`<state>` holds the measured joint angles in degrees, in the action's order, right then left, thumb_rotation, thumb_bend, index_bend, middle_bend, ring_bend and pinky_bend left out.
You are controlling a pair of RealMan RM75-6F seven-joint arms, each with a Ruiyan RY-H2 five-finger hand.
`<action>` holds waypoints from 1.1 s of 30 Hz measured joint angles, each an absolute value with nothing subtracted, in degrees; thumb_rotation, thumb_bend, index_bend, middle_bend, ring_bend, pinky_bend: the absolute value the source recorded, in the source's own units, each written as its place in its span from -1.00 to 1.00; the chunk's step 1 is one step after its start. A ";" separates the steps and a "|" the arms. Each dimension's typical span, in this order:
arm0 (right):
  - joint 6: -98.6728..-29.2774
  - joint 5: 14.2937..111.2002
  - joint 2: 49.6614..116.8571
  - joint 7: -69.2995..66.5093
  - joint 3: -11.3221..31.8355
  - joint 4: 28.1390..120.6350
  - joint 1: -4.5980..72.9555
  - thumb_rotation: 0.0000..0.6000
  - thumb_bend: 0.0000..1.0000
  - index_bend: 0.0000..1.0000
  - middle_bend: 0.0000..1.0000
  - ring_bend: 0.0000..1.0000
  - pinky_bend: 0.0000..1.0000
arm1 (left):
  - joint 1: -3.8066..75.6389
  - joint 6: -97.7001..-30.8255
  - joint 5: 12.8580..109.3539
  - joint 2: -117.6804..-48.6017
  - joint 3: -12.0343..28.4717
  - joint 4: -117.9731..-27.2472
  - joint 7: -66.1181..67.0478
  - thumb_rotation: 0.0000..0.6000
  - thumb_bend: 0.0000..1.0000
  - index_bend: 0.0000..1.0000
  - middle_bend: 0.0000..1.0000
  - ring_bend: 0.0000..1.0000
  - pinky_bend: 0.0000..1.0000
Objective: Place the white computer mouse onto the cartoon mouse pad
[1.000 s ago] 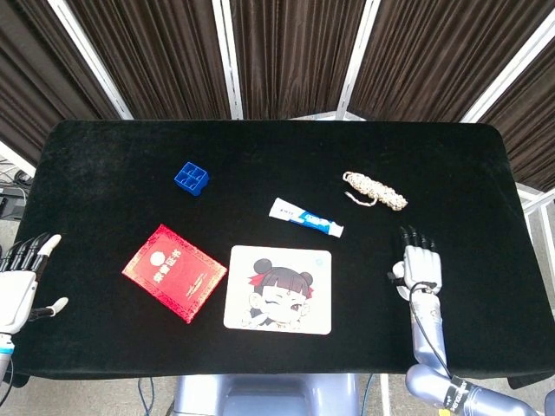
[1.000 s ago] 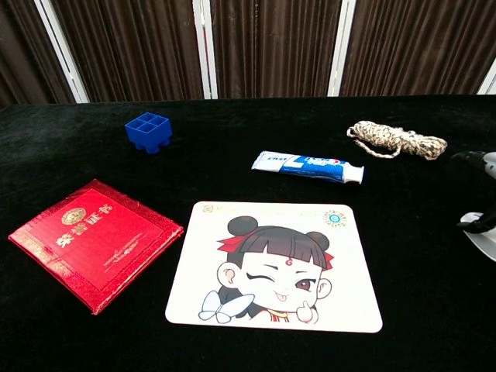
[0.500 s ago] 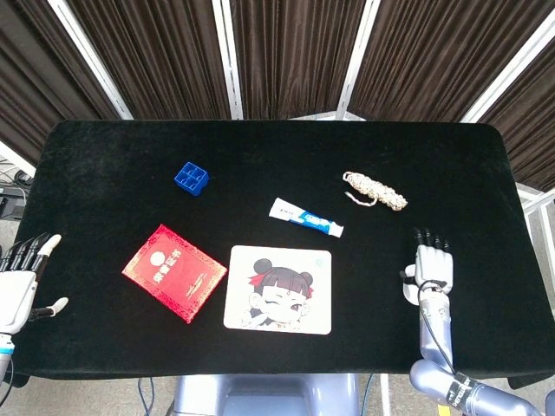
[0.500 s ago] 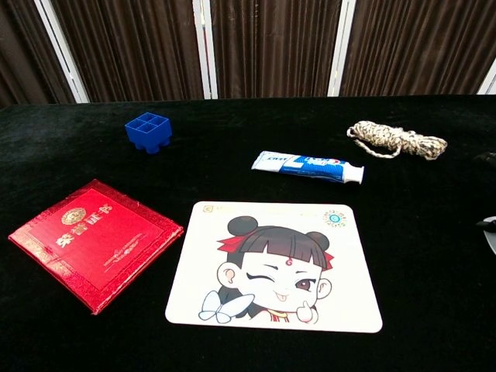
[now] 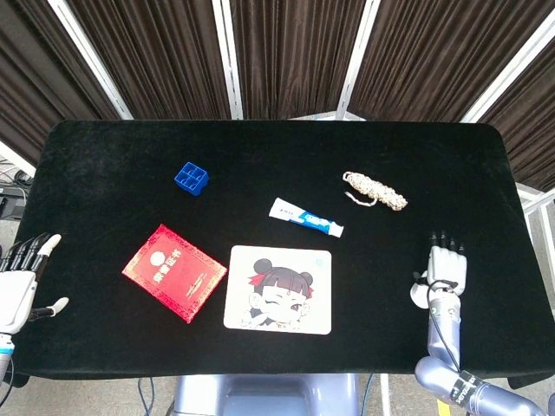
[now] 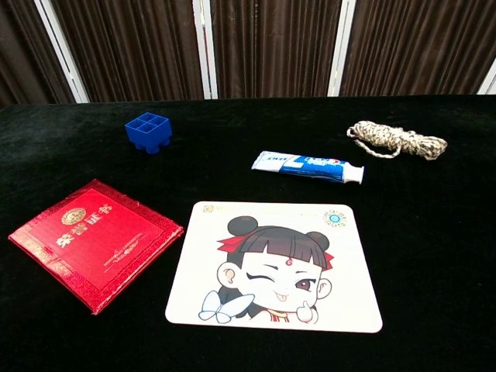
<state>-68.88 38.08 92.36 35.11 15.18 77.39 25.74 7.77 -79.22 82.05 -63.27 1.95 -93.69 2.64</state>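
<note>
The cartoon mouse pad lies flat near the table's front edge, with nothing on it. A white computer mouse shows under my right hand in the head view. My right hand hovers palm down over the black cloth well to the right of the pad, its fingers stretched out towards the back and its thumb out to the side. It appears only in the head view. My left hand hangs at the table's left edge, fingers apart and holding nothing.
A red booklet lies just left of the pad. Behind the pad lies a toothpaste tube. A blue block sits at the back left, and a coiled rope at the back right.
My right hand has slid to the right and slightly towards the front, away from the pad, leaving the chest view. The left hand and all objects but the mouse have stayed put.
</note>
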 measured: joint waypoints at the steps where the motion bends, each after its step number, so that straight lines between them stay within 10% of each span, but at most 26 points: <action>1: -69.11 37.80 92.33 35.43 15.20 77.33 25.71 1.00 -0.48 -1.00 -1.00 -1.00 -1.00 | 7.77 -79.19 81.97 -63.26 1.98 -93.72 2.53 1.00 -0.64 -1.00 -1.00 -1.00 -1.00; 19: -71.31 35.44 90.62 37.42 16.32 78.38 25.15 1.00 -0.51 -1.00 -1.00 -1.00 -1.00 | 7.78 -78.95 81.71 -62.99 2.07 -94.01 1.75 1.00 -0.64 -1.00 -1.00 -1.00 -1.00; 33: -69.65 55.58 76.14 26.35 13.04 88.46 22.88 1.00 -0.78 -0.82 -0.95 -1.00 -1.00 | 7.72 -79.24 81.70 -63.21 2.15 -93.90 2.10 1.00 -0.65 -1.00 -1.00 -1.00 -1.00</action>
